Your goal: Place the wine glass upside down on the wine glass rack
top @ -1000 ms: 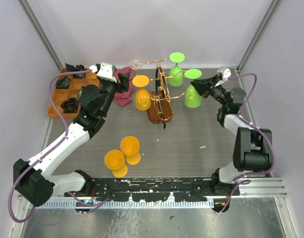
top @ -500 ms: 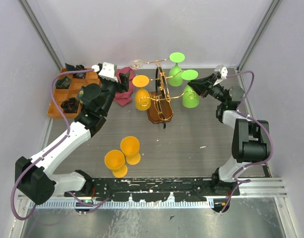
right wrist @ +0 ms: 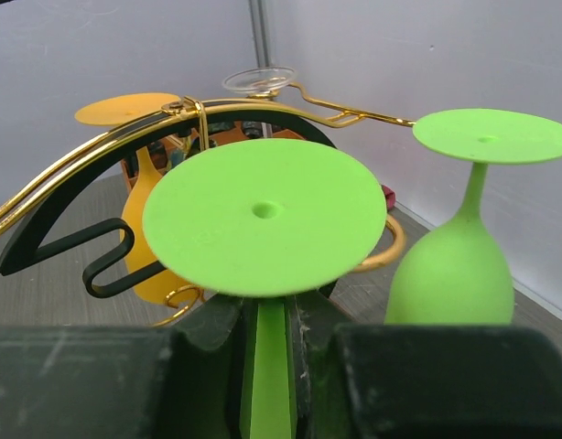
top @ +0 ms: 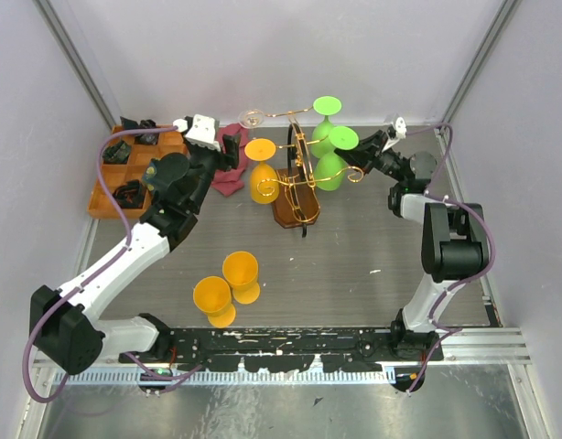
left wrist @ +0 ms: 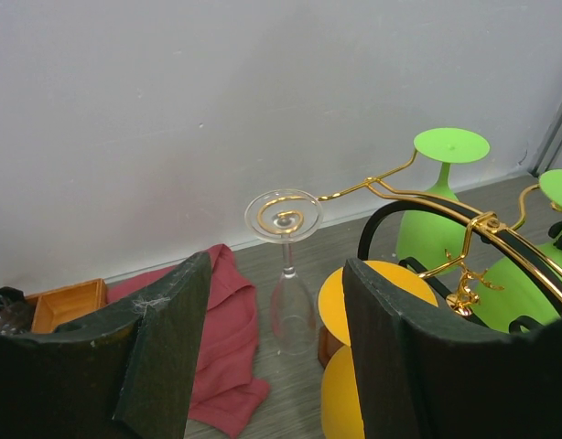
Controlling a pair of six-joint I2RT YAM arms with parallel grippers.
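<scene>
I am wearing white shells over black joints on my left arm, at the lower left of the top view, while my right arm on the right is showing mostly black housings. Purple cables are looping along both, and white camera blocks are capping the wrists. My fingers are looking matte black, blocky and flecked with pale lint.

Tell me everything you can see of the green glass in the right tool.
The held green wine glass looks like opaque plastic: a flat round foot with a centre dimple, a thin stem, a rounded bowl. It is upside down, foot uppermost, its stem clamped by the right tool, beside the gold wine glass rack. Whether it touches the wire cannot be told.
</scene>
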